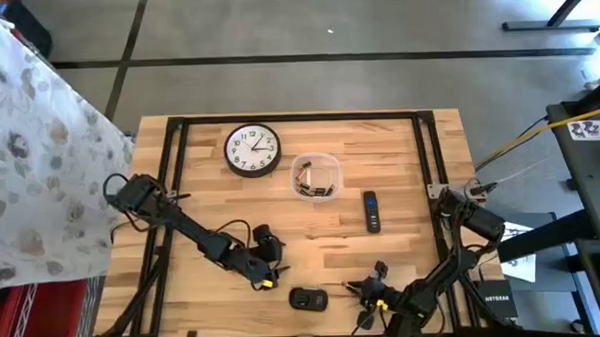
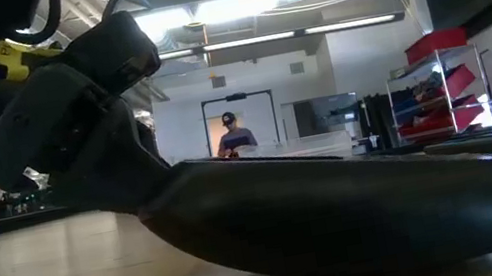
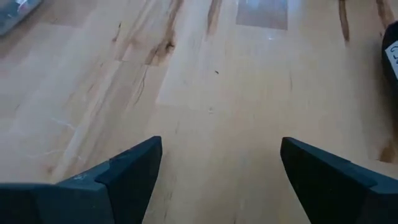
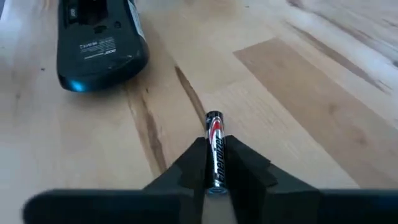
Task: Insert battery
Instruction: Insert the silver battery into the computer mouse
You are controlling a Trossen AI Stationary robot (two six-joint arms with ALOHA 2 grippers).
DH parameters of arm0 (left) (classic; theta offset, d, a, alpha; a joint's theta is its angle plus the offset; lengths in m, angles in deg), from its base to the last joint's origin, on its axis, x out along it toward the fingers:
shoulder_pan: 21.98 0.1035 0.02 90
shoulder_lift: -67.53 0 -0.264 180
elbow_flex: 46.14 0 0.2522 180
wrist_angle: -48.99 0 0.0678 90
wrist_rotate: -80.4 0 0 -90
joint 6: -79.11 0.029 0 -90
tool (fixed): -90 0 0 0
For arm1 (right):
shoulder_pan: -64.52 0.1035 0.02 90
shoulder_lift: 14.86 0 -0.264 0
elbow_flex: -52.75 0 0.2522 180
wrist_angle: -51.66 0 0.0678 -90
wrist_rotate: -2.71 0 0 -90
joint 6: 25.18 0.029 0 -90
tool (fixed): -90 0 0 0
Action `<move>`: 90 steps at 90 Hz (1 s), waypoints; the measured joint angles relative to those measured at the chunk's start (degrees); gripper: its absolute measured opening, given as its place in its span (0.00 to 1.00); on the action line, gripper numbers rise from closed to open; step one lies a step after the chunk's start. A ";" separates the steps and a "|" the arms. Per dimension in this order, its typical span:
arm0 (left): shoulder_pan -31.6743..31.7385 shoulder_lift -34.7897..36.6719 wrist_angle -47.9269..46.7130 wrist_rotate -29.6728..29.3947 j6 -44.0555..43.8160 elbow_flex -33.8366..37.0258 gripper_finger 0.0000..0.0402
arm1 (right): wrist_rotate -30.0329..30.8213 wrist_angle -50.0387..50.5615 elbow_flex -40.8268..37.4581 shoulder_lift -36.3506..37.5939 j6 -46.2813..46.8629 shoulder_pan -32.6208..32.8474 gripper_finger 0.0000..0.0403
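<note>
The right gripper (image 4: 214, 168) is hanging low over the wooden table (image 1: 402, 235) near its front edge, right of centre, and its 2 fingers (image 4: 183, 168) are pinching a battery (image 4: 214, 149) between them. The battery is lying along the line of the fingers, its red-and-black body sticking out past the tips with the metal end cap pointing forward, just above the wood. Ahead of it and off to one side, a black computer mouse (image 4: 96, 40) is lying on its back, its label and open underside facing up. In the high view the mouse (image 1: 308, 299) is sitting near the front edge around the middle, with the right gripper (image 1: 369, 286) just beside it on the right.

The left gripper (image 1: 267, 275) is sitting near the front edge too, just left of the mouse. Its 2 fingers (image 3: 124, 174) are standing wide apart with only bare wood between them, and the left wrist view is catching a sliver of the mouse (image 3: 392, 56) at the frame's edge.

Further back, a round wall clock (image 1: 252, 150) is lying face up toward the back edge, left of centre. A clear plastic tub (image 1: 315, 176) is standing just right of the clock with a few small items inside. A black remote control (image 1: 372, 211) is lying right of the tub, toward the middle of the table.

In the low view the dark mouse shell (image 2: 340, 213) is filling most of the frame, and a person (image 2: 235, 135) is standing far back in the room.
</note>
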State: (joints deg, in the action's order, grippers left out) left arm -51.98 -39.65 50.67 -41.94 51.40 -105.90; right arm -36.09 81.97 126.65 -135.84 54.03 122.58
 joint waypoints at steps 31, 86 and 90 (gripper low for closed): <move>-0.13 0.00 0.07 0.13 -0.31 0.00 0.78 | -0.68 1.77 0.02 0.03 7.29 -0.02 0.13; -0.13 0.00 0.04 0.15 -0.35 0.00 0.78 | -2.15 1.80 0.00 0.14 1.22 0.43 0.34; -0.13 0.00 0.04 0.15 -0.35 0.00 0.78 | -2.07 1.78 0.00 0.14 1.24 0.42 0.34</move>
State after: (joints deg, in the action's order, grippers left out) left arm -52.11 -39.65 50.71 -41.78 51.05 -105.90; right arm -38.16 83.75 126.65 -135.70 55.27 123.00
